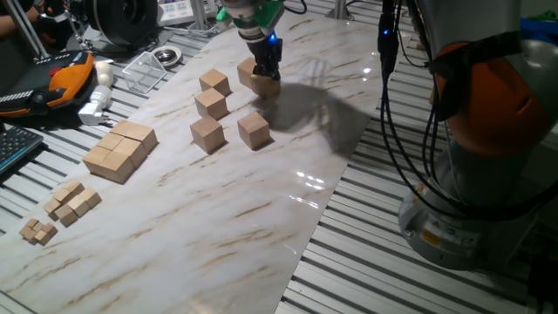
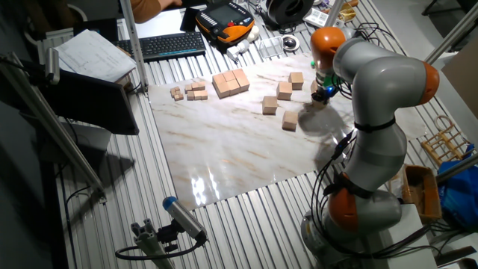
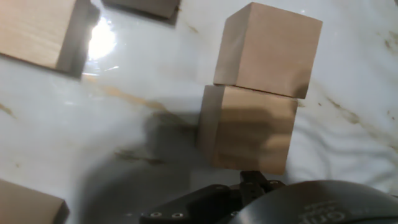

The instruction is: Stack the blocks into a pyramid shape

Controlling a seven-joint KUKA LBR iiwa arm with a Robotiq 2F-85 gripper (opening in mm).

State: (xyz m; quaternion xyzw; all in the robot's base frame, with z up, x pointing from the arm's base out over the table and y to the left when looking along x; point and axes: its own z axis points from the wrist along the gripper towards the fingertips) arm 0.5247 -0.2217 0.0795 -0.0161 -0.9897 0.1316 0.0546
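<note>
A white marble-patterned sheet (image 1: 227, 218) covered the slatted metal bench (image 1: 366, 279). The hand (image 1: 266, 73) stood at the sheet's 12 o'clock end, fingers shut just above one light-tan wooden cube (image 1: 265, 85), which touched a second cube (image 3: 267, 50) at its 10 o'clock side. Four more cubes (image 1: 211, 104) lay near, toward 8 o'clock. A joined wooden slab (image 1: 120, 150) rested at 9 o'clock.

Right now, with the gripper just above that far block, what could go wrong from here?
1. The gripper sits at a block pressed against its neighbour; lifting or shifting may drag both.
2. In the hand view the two blocks look offset, so a crooked base may topple later layers.
3. The other four blocks lie close; a low sweep could scatter them.
</note>
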